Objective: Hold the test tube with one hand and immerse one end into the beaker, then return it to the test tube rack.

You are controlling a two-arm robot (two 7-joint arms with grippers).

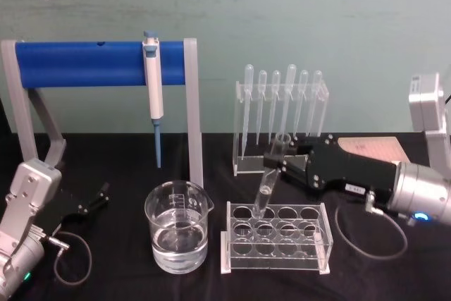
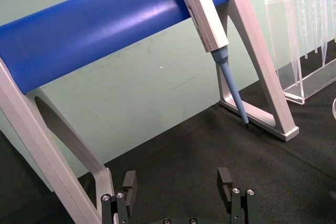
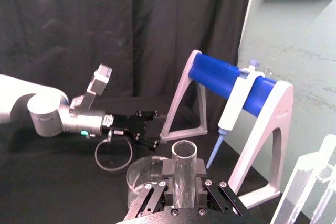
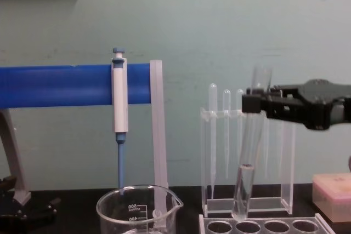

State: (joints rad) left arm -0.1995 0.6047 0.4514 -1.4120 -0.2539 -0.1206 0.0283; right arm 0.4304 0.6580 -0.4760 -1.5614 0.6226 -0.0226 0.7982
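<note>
- You have the wide clear glass beaker (image 1: pixel 177 234) sitting left of the clear plastic tube rack (image 1: pixel 278 259).
- Behind the rack — the clear acrylic pipette stand (image 1: pixel 248 167).

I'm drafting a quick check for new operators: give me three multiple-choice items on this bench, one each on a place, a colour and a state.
1. The beaker stands on which side of the test tube rack? A) the robot's left B) the robot's right C) behind it
2. What colour is the bar the pipettor hangs on? A) red B) blue C) yellow
3. The test tube is: A) lying on the table B) standing in the beaker C) held tilted by the right gripper
1 A: it sits left of the rack. 2 B: the bar is blue. 3 C: its jaws clamp the tube, bottom end over the rack; the left gripper rests open, parked.
</note>
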